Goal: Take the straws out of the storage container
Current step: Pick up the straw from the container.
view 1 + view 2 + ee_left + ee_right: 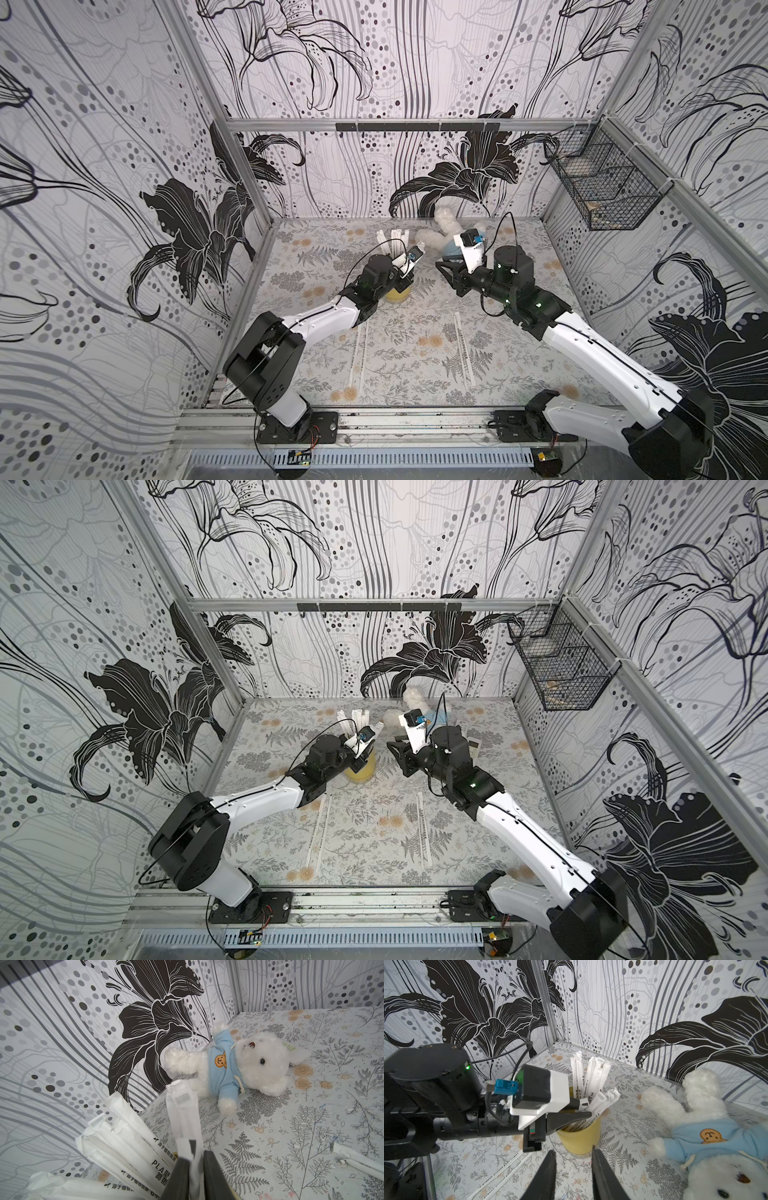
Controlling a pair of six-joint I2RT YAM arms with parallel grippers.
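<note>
The left gripper has its part-open fingers around one paper-wrapped straw just above the mustard-yellow cup, which stands on the table left of its middle. The right gripper hangs spread and empty nearby. The straws look light, bendy and crushable: grip mid-length, gently.
</note>
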